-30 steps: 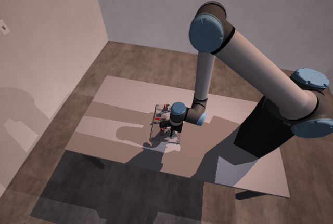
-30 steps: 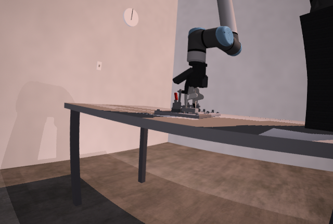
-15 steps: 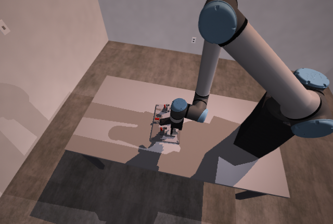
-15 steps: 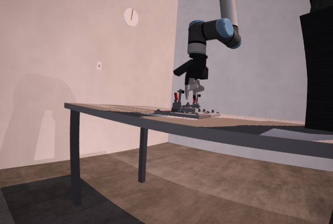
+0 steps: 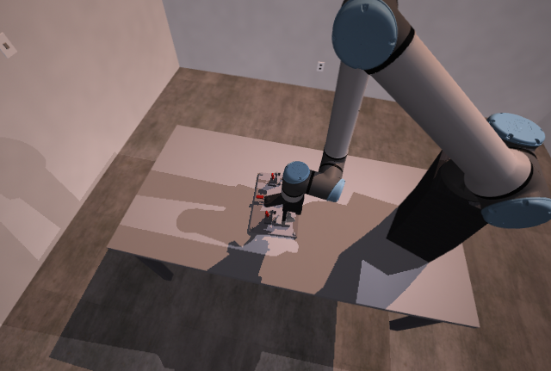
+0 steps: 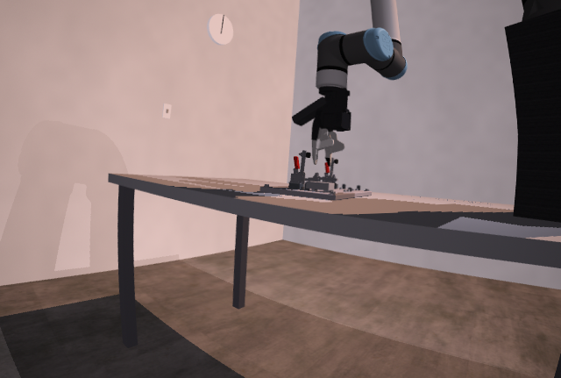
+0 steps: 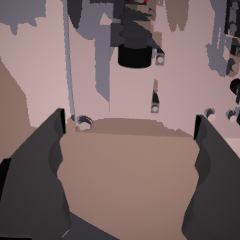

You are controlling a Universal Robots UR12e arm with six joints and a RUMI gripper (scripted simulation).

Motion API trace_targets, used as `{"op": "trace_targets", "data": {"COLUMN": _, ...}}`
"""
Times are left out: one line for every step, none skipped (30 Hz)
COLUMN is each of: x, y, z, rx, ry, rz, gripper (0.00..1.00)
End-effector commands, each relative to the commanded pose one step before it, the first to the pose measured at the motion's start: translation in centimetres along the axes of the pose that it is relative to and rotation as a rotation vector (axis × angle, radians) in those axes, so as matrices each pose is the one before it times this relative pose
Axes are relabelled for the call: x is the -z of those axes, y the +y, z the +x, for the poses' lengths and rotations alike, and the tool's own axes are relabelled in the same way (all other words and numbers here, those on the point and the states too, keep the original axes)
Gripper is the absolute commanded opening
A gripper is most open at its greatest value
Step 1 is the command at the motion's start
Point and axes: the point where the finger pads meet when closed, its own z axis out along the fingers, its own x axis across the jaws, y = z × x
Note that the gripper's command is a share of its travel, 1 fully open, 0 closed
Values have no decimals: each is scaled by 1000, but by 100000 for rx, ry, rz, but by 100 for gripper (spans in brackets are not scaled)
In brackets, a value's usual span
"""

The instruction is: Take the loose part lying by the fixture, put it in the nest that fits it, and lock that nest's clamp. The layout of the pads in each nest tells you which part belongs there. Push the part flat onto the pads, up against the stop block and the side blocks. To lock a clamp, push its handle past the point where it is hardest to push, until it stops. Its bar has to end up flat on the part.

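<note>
Pincer (image 6: 323, 158) above fixture (image 6: 334, 195), red clamp handles (image 6: 296, 162) upright, wall clock (image 6: 220, 29) in bkgd
</note>
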Motion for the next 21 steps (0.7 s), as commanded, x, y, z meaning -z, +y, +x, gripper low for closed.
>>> {"op": "trace_targets", "data": {"x": 58, "y": -52, "z": 3, "rx": 1, "ry": 11, "rz": 104, "gripper": 59}}
{"op": "trace_targets", "data": {"x": 0, "y": 0, "z": 0, "rx": 0, "ry": 0, "rz": 0, "gripper": 59}}
{"op": "trace_targets", "data": {"x": 0, "y": 0, "z": 0, "rx": 0, "ry": 0, "rz": 0, "gripper": 59}}
{"op": "trace_targets", "data": {"x": 4, "y": 0, "z": 0, "rx": 0, "ry": 0, "rz": 0, "gripper": 28}}
{"op": "trace_targets", "data": {"x": 25, "y": 0, "z": 0, "rx": 0, "ry": 0, "rz": 0, "gripper": 28}}
{"op": "trace_targets", "data": {"x": 64, "y": 0, "z": 0, "rx": 0, "ry": 0, "rz": 0, "gripper": 28}}
{"op": "trace_targets", "data": {"x": 116, "y": 0, "z": 0, "rx": 0, "ry": 0, "rz": 0, "gripper": 28}}
{"op": "trace_targets", "data": {"x": 178, "y": 0, "z": 0, "rx": 0, "ry": 0, "rz": 0, "gripper": 28}}
{"op": "trace_targets", "data": {"x": 245, "y": 0, "z": 0, "rx": 0, "ry": 0, "rz": 0, "gripper": 28}}
{"op": "trace_targets", "data": {"x": 0, "y": 0, "z": 0, "rx": 0, "ry": 0, "rz": 0, "gripper": 28}}
{"op": "trace_targets", "data": {"x": 0, "y": 0, "z": 0, "rx": 0, "ry": 0, "rz": 0, "gripper": 28}}
{"op": "trace_targets", "data": {"x": 315, "y": 0, "z": 0, "rx": 0, "ry": 0, "rz": 0, "gripper": 28}}
{"op": "trace_targets", "data": {"x": 385, "y": 0, "z": 0, "rx": 0, "ry": 0, "rz": 0, "gripper": 28}}
{"op": "trace_targets", "data": {"x": 452, "y": 0, "z": 0, "rx": 0, "ry": 0, "rz": 0, "gripper": 28}}
{"op": "trace_targets", "data": {"x": 514, "y": 0, "z": 0, "rx": 0, "ry": 0, "rz": 0, "gripper": 28}}
{"op": "trace_targets", "data": {"x": 568, "y": 0, "z": 0, "rx": 0, "ry": 0, "rz": 0, "gripper": 28}}
{"op": "trace_targets", "data": {"x": 614, "y": 0, "z": 0, "rx": 0, "ry": 0, "rz": 0, "gripper": 28}}
{"op": "trace_targets", "data": {"x": 651, "y": 0, "z": 0, "rx": 0, "ry": 0, "rz": 0, "gripper": 28}}
{"op": "trace_targets", "data": {"x": 677, "y": 1, "z": 0, "rx": 0, "ry": 0, "rz": 0, "gripper": 28}}
{"op": "trace_targets", "data": {"x": 691, "y": -1, "z": 0, "rx": 0, "ry": 0, "rz": 0, "gripper": 28}}
{"op": "trace_targets", "data": {"x": 694, "y": 0, "z": 0, "rx": 0, "ry": 0, "rz": 0, "gripper": 28}}
